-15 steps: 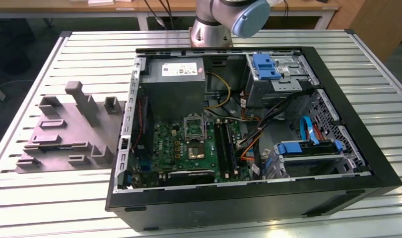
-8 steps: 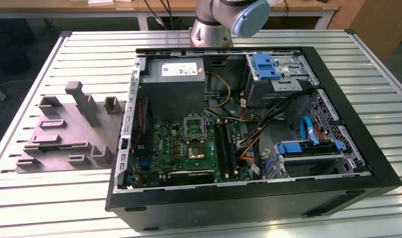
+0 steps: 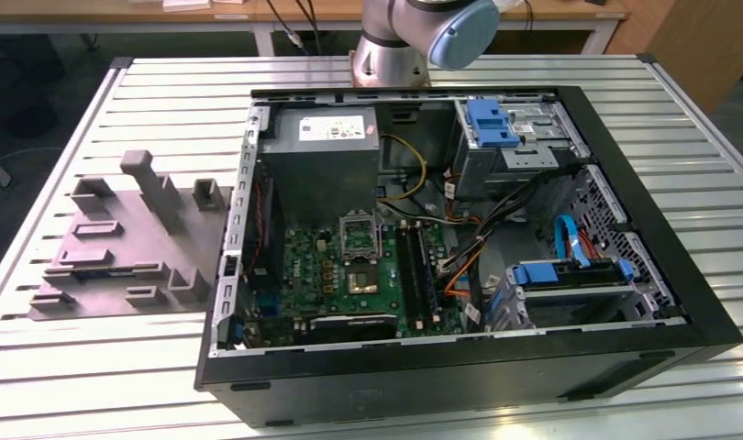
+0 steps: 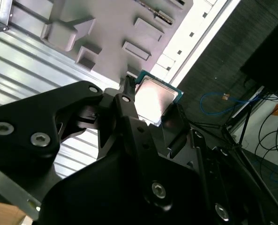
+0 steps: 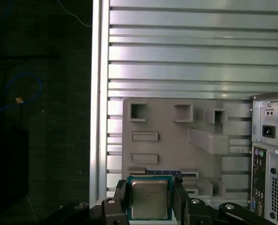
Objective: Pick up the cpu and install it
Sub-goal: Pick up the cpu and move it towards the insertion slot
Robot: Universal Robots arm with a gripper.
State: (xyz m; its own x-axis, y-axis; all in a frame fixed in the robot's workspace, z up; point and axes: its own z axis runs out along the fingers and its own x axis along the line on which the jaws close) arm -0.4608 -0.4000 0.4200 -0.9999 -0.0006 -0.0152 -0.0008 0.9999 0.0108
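Gripper point(image 5: 150, 202) is clamped on the cpu point(image 5: 149, 199), one finger per side. Chip is held up off the table point(image 3: 163, 92), metal top toward the cam in both wrist views. Behind it is the grey moulded tray point(image 5: 176, 140), flat on the slatted table near its edge, just beside the open PC case point(image 3: 665, 275). Motherboard point(image 3: 335, 275) lies inside the case.

We see a black computer case point(image 3: 470, 380) lying open on a slatted metal table point(image 3: 163, 101). Inside are a green board point(image 3: 313, 266) and a grey power box point(image 3: 327, 170). A grey plastic tray point(image 3: 108, 252) lies just beside the case, on the exterior view's left.
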